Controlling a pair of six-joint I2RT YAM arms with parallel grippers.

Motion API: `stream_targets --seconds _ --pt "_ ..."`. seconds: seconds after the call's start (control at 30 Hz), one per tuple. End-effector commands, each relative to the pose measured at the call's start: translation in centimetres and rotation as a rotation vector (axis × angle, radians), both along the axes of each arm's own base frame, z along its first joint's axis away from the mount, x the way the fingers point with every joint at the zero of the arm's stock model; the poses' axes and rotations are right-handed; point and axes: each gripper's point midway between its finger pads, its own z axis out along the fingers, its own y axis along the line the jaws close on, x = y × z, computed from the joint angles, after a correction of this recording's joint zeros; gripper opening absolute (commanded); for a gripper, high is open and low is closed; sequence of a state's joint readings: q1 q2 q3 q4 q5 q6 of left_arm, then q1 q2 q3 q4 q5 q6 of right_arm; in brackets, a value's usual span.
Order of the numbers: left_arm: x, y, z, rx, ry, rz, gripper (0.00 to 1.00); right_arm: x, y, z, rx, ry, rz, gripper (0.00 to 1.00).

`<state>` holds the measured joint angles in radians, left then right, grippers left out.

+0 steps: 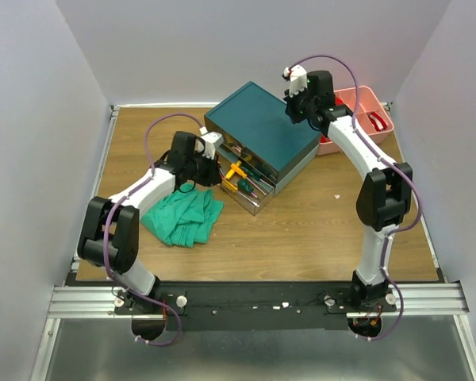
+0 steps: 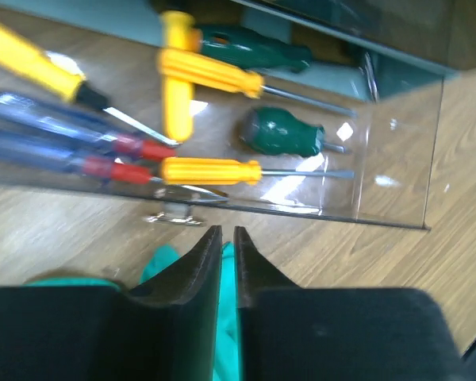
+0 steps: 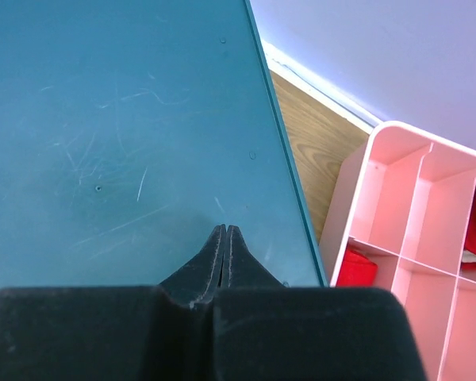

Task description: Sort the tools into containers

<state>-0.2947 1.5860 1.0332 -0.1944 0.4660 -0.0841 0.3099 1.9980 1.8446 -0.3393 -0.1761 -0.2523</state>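
The dark teal box has a clear drawer pulled out toward the table's front left. Several tools lie inside it: a yellow-handled screwdriver, a second yellow one, a stubby green one and a red-and-blue one. My left gripper hovers just in front of the drawer's near wall. Its jaws stand a narrow slit apart with nothing between them. My right gripper is shut and empty over the box's flat top, near its back right edge.
A crumpled green cloth lies on the table under and in front of my left gripper. A pink divided tray with red items stands right of the box by the back wall. A small metal handle is fixed to the drawer's front wall.
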Motion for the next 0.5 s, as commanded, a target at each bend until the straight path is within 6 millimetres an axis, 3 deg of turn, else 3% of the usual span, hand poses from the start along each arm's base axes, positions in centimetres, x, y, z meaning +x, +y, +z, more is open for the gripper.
stream_targets --seconds 0.0,0.03,0.07,0.27,0.47 --pt "-0.9 -1.4 -1.4 0.072 0.001 -0.089 0.10 1.4 -0.2 -0.3 -0.001 -0.007 -0.016 0.00" --pt "-1.1 -1.7 -1.8 0.077 0.009 -0.095 0.01 1.5 -0.2 -0.9 -0.002 0.003 -0.015 0.00" --pt "-1.2 -1.9 -2.3 0.078 0.027 -0.099 0.00 1.5 -0.2 -1.3 -0.004 0.008 -0.013 0.01" --pt "0.0 -3.9 -4.0 0.089 0.043 -0.118 0.00 1.3 0.1 -4.6 -0.020 0.071 0.004 0.01" --pt "4.0 -6.4 -2.4 0.019 -0.008 -0.110 0.00 0.1 0.2 -6.6 -0.012 0.133 0.018 0.01"
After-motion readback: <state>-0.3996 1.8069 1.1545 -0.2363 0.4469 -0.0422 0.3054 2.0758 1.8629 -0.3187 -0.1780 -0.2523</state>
